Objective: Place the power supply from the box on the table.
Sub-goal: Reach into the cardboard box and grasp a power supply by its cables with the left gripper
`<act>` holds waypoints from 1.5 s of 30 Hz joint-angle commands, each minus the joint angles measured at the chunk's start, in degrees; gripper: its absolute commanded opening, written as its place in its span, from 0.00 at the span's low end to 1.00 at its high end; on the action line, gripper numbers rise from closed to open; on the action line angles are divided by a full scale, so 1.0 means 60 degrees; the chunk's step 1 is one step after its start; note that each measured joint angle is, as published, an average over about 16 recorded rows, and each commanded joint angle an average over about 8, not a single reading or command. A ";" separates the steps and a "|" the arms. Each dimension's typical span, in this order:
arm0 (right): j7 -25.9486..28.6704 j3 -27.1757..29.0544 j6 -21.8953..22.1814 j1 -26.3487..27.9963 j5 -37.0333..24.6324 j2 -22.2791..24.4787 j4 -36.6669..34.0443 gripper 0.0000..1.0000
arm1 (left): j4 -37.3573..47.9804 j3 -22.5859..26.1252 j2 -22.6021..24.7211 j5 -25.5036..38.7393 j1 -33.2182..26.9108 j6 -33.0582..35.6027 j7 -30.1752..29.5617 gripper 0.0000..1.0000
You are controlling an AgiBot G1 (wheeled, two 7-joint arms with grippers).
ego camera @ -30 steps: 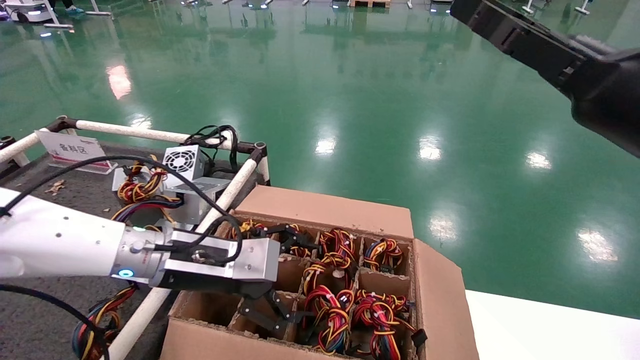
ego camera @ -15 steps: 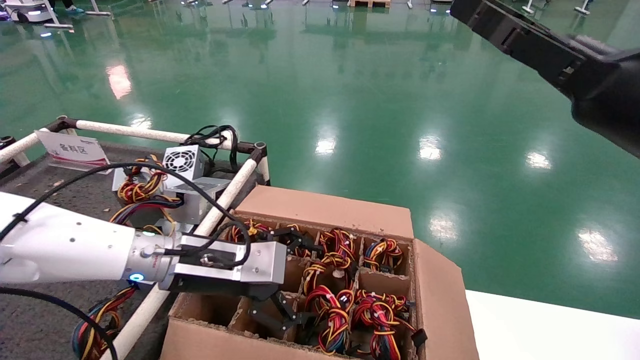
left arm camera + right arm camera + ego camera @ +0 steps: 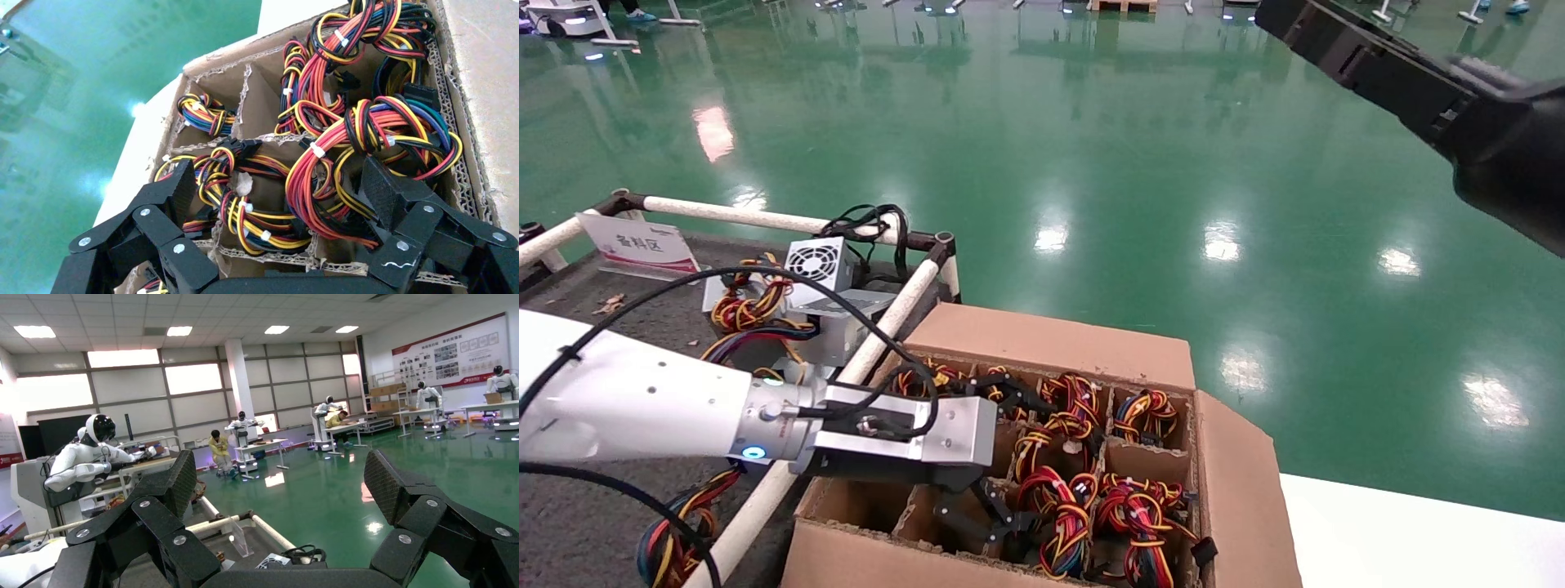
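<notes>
Your left gripper (image 3: 1001, 465) has advanced across the box (image 3: 1238, 482) over the last second, from the near-left cells toward the middle cells, and now hangs with its fingers spread wide and holding nothing, straddling a wire bundle (image 3: 343, 159) in the wrist view. The power supply itself sits hidden beneath its wires, still in the box; the table (image 3: 568, 506) awaits it. Judged so, you are mid-approach. Your right gripper (image 3: 281, 496) is parked high, open and empty.
</notes>
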 commanded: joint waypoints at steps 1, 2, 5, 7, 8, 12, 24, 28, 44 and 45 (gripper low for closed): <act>0.0000 0.0000 0.0000 0.0000 0.0000 0.0000 0.0000 1.00 | 0.0058 0.0019 0.0029 -0.0029 -0.0007 0.0013 0.0041 0.00; 0.0000 0.0000 0.0000 0.0000 0.0000 0.0000 0.0000 1.00 | 0.0089 0.0027 0.0043 -0.0041 -0.0010 0.0021 0.0060 0.00; 0.0000 0.0000 0.0000 0.0000 0.0000 0.0000 0.0000 1.00 | 0.0185 0.0047 0.0084 -0.0078 -0.0018 0.0048 0.0113 0.00; 0.0000 0.0000 0.0000 0.0000 0.0000 0.0000 0.0000 1.00 | 0.0244 0.0058 0.0108 -0.0099 -0.0020 0.0066 0.0142 0.00; 0.0000 0.0000 0.0000 0.0000 0.0000 0.0000 0.0000 1.00 | 0.0277 0.0063 0.0121 -0.0111 -0.0021 0.0076 0.0158 0.00; 0.0000 0.0000 0.0000 0.0000 0.0000 0.0000 0.0000 1.00 | 0.0401 0.0081 0.0171 -0.0155 -0.0028 0.0122 0.0218 0.00; 0.0000 0.0000 0.0000 0.0000 0.0000 0.0000 0.0000 1.00 | 0.0766 0.0121 0.0308 -0.0262 -0.0089 0.0287 0.0414 0.00; 0.0000 0.0000 0.0000 0.0000 0.0000 0.0000 0.0000 1.00 | 0.0872 0.0134 0.0342 -0.0291 -0.0117 0.0342 0.0478 0.00; 0.0000 0.0000 0.0000 0.0000 0.0000 0.0000 0.0000 1.00 | 0.1255 0.0202 0.0439 -0.0411 -0.0215 0.0567 0.0717 0.00; 0.0000 0.0000 0.0000 0.0000 0.0000 0.0000 0.0000 1.00 | 0.1279 0.0206 0.0443 -0.0419 -0.0219 0.0582 0.0731 0.00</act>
